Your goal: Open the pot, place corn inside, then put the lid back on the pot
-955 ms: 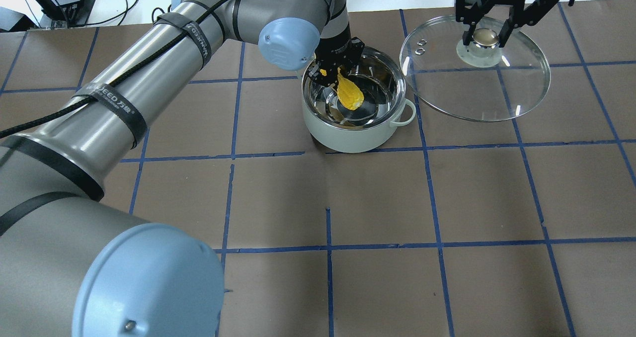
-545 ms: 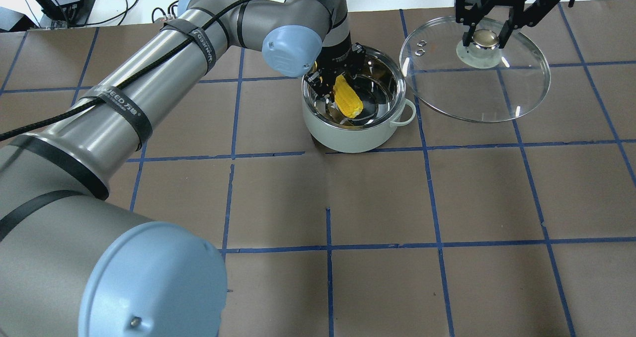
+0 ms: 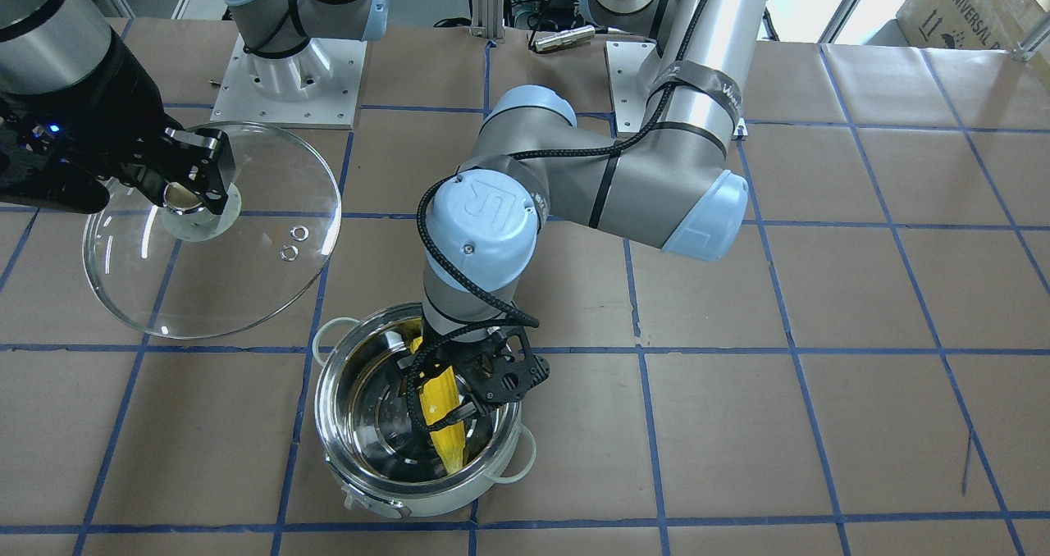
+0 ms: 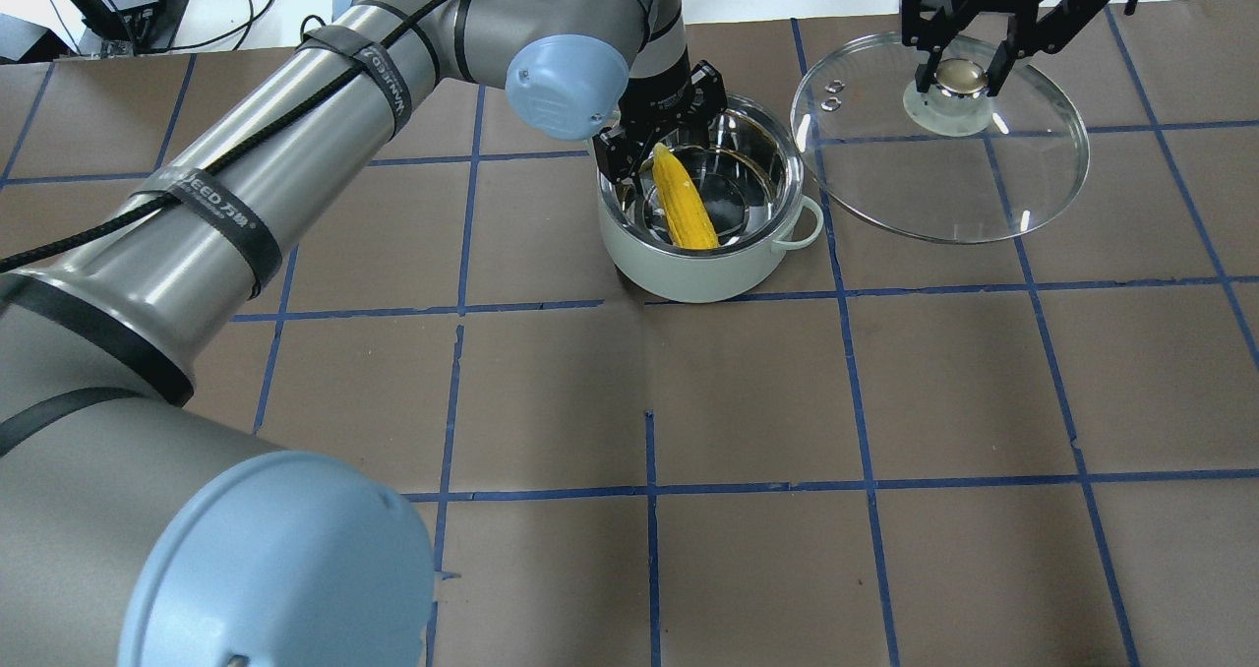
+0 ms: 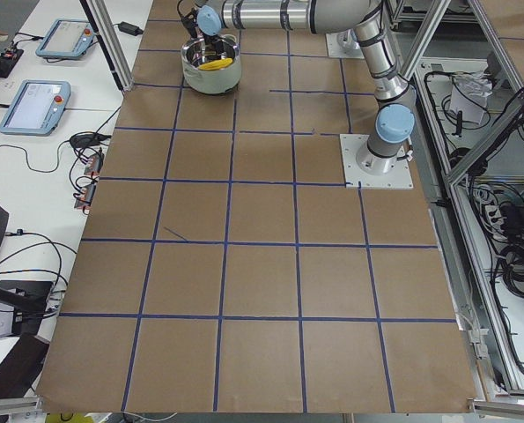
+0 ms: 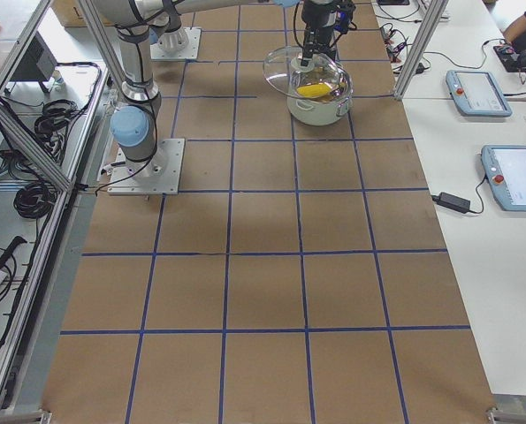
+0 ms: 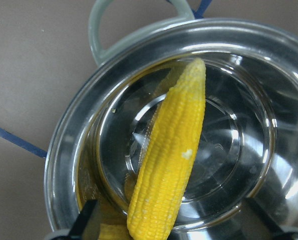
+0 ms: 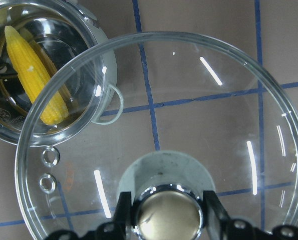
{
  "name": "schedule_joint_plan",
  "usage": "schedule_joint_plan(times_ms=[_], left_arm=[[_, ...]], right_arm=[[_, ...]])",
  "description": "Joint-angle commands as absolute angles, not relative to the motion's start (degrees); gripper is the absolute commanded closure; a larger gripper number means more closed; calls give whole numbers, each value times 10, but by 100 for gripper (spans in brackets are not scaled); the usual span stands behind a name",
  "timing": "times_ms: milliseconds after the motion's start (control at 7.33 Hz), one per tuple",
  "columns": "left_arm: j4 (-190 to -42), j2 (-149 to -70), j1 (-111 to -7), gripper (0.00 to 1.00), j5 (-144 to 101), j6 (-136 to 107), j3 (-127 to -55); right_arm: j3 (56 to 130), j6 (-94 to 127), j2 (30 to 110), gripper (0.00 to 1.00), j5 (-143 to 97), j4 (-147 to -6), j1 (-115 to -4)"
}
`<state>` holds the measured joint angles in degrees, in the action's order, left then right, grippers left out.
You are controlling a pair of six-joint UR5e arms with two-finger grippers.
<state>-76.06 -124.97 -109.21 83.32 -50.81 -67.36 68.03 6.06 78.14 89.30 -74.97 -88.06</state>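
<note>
- Round shiny stainless-steel pot with pale loop handles [image 4: 689,273]: stands uncovered on the brown paper-covered table with blue tape grid [image 4: 748,401]. Its mouth is free so the load can go in
- Bright yellow tapered corn cob [image 4: 684,200]: lies aslant inside the pot, across its base, fully below the rim. The corn step is judged done
- Left two-finger gripper [image 4: 657,144]: hangs low over the pot's rim with its jaws spread wide. In the wrist view a finger shows on either side of the cob, touching neither side, so it has no hold on the cob. It is judged to need lifting clear before any covering
- Right two-finger gripper [image 4: 959,79]: clamped on the beige-topped metal knob [image 8: 166,215]. It holds the round clear glass lid [image 4: 944,185] off the table, just beside the pot on the robot's right. This leaves the opening clear and the lid ready to go back
</note>
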Motion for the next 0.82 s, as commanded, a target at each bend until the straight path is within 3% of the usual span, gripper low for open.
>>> schedule_joint_plan(times_ms=[0, 682], left_arm=[[-839, -1199, -1039, 0, 835, -374, -685], [-892, -969, -918, 0, 904, -31, -862]], right_arm=[[680, 61, 781, 60, 893, -750, -881], [676, 65, 782, 60, 895, -754, -884]])
